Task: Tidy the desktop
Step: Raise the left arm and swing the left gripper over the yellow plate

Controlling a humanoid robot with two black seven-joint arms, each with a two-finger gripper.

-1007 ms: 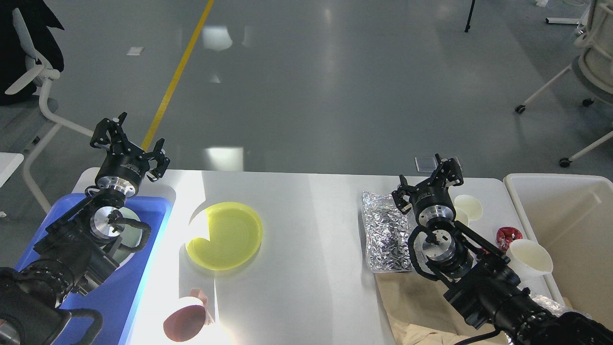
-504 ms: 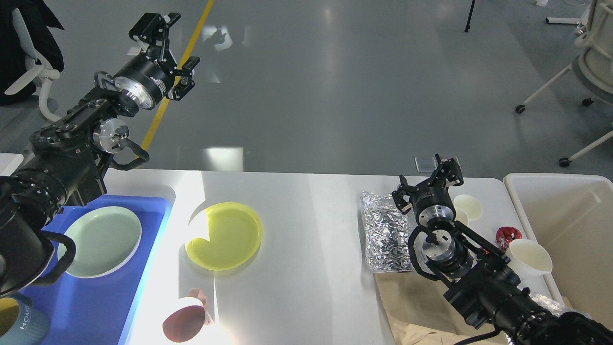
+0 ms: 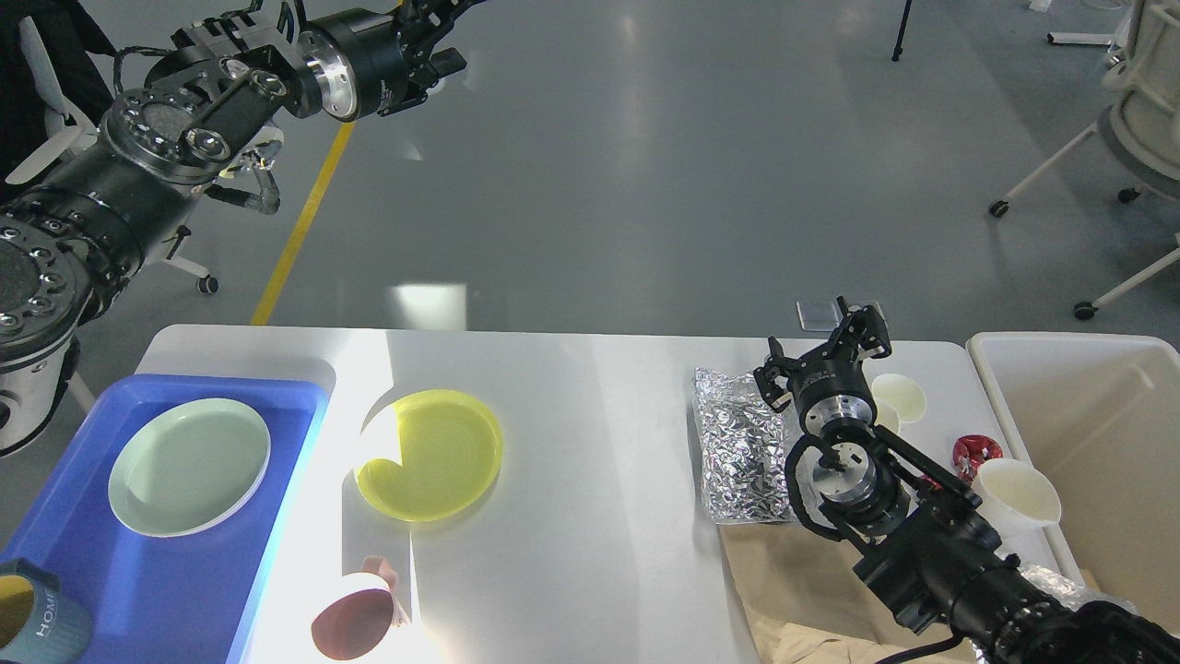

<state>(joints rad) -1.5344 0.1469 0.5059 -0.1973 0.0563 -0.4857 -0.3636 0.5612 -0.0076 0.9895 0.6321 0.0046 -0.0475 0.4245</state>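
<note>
Plainly, our sorting has two ends: a blue tray (image 3: 184, 590) at the left of the desktop (image 3: 590, 516) and a beige bin (image 3: 1088, 433) off its right edge. On the tray rest a pale green plate (image 3: 189, 466) and, at its near corner, a blue mug (image 3: 37, 622), so we judge the dishes go there. Our left gripper (image 3: 433, 37) is raised high above the far left, well apart from everything, and its jaws, near the top edge of the view, stand wide open and empty.

Just right of the tray lies a yellow plate (image 3: 429, 454), with a reddish cup (image 3: 355, 622) on its side nearer to us; both look like tray candidates not yet handled.

Further right, a crumpled foil bag (image 3: 742, 452) lies flat, its near end on brown paper (image 3: 793, 590). Our right gripper (image 3: 825, 355) hovers by the bag's far right corner with fingers spread and nothing between them. Beyond it sit a cream dish (image 3: 903, 397), a red wrapper (image 3: 979, 452) and a white cup (image 3: 1019, 493), close to the bin, likely because rubbish belongs there.
</note>
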